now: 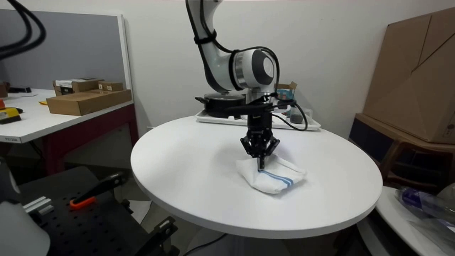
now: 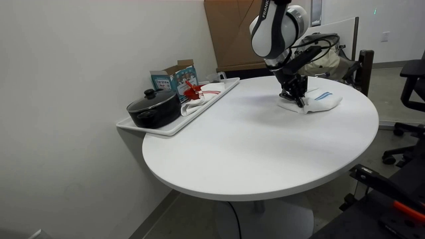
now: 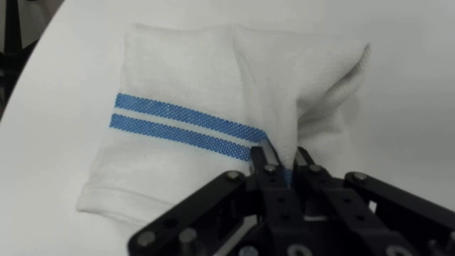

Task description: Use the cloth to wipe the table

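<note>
A white cloth with two blue stripes lies bunched on the round white table. The cloth shows in both exterior views and fills the middle of the wrist view. The table also shows in an exterior view and at the edges of the wrist view. My gripper points down into the cloth. In the wrist view my gripper is shut on a raised fold of the cloth, pinched between its fingers. The rest of the cloth spreads on the table around the fingertips, partly hidden behind the gripper.
A white tray at the wall side holds a black pot, a teal box, a red bowl, a red-striped cloth and a clear cup. A large cardboard box stands beyond the table.
</note>
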Controlling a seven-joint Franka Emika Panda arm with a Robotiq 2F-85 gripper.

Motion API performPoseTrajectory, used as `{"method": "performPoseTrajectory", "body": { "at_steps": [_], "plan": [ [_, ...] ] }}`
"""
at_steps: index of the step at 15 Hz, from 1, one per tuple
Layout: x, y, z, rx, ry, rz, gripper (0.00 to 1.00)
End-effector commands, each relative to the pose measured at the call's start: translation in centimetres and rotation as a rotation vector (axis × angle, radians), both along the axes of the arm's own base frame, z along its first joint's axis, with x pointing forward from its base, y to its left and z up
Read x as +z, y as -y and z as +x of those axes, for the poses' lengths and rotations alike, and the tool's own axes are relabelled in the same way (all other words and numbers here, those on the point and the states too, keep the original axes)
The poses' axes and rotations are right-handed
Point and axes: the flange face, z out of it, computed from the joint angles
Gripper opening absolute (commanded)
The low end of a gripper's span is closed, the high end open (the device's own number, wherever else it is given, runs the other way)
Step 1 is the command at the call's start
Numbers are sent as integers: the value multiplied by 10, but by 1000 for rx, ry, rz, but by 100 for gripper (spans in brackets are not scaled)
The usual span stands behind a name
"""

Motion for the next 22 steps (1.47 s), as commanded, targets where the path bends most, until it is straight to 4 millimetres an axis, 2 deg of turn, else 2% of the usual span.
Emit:
{"method": "performPoseTrajectory", "body": {
  "at_steps": [1,4,10,17,18,20,22],
  "plan": [
    [-16,43,-5,-66,-25,58,2],
    [-14,71,-15,-175,-31,128,2],
    [2,110,-33,-293,89,290,2],
    [9,150,-56,-361,115,248,2],
    [9,150,-56,-361,115,238,2],
    [6,139,-53,-346,96,211,2],
    [2,98,-48,-289,67,160,2]
  ]
}}
